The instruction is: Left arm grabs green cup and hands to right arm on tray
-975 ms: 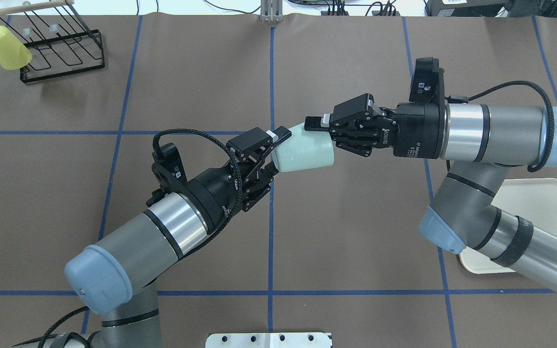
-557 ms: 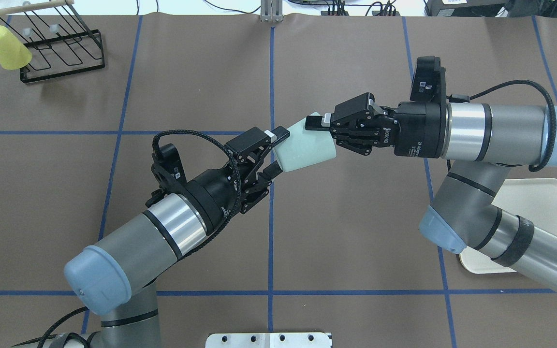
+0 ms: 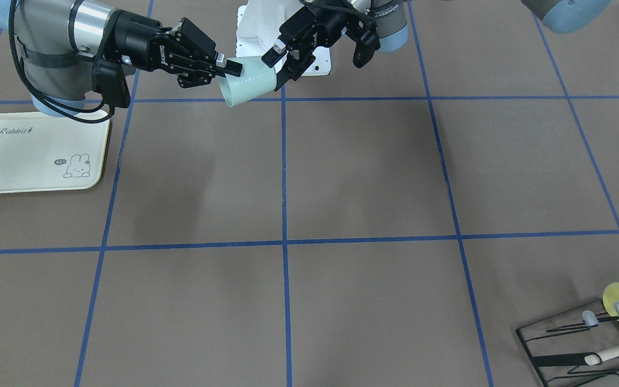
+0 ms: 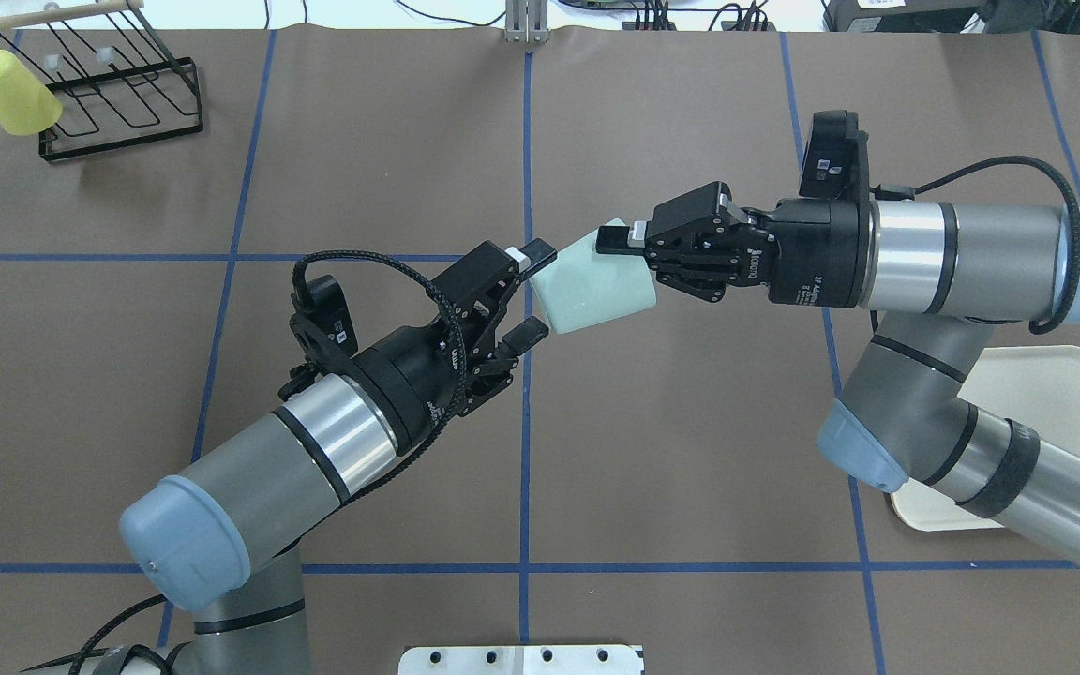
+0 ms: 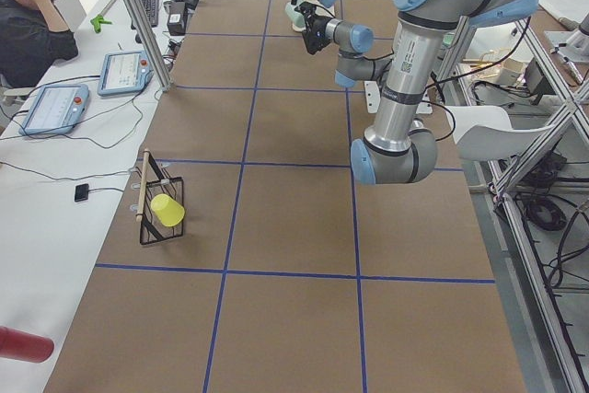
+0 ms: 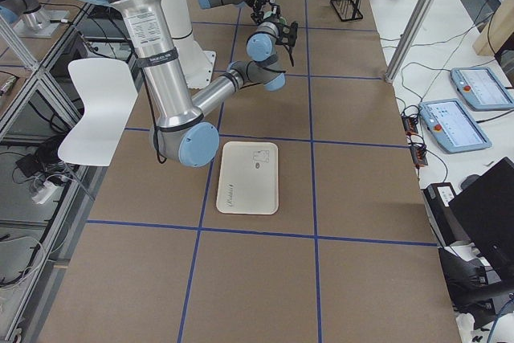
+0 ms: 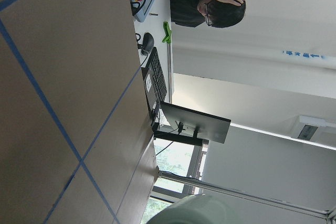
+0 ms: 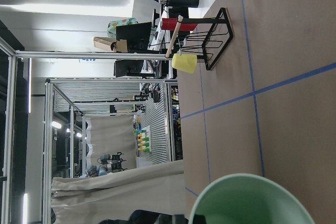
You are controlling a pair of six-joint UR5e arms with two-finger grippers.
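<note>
The pale green cup (image 4: 592,281) hangs tilted in the air over the table's middle, also seen in the front view (image 3: 247,80). My right gripper (image 4: 617,251) is shut on its rim, with one finger lying on top of the wall; it also shows in the front view (image 3: 231,70). My left gripper (image 4: 537,291) is open at the cup's base end, its jaws spread wide either side and the lower finger clear of the cup. The cream tray (image 4: 1046,394) lies under my right arm, empty in the front view (image 3: 30,156).
A black wire rack (image 4: 118,103) with a wooden bar stands at the far left corner and carries a yellow cup (image 4: 10,91). Blue tape lines grid the brown table. An operator sits beyond the table's far side in the left side view (image 5: 28,16).
My left gripper has opened off the cup and drawn back a little. The cup has tipped and now hangs from my right gripper alone.
</note>
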